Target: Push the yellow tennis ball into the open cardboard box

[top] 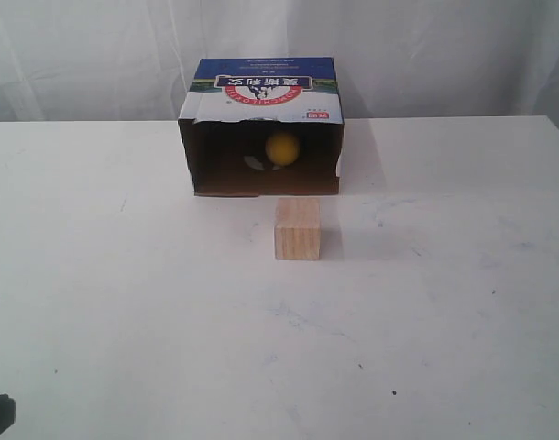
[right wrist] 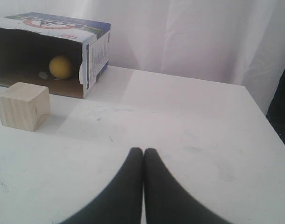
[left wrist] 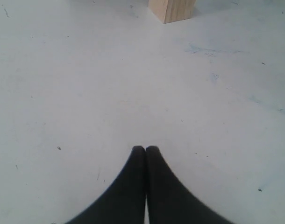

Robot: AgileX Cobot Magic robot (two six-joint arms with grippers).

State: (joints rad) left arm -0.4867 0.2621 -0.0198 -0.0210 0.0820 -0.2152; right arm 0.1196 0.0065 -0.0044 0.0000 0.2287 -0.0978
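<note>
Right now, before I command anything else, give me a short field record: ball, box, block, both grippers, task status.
ball: yellow tennis ball inside the box, well back from the opening
box: open cardboard box on its side, opening towards the exterior camera
block: wooden block on the white table, in front of the opening
left gripper: shut, empty, over bare table
right gripper: shut, empty
status: ball is in the box
</note>
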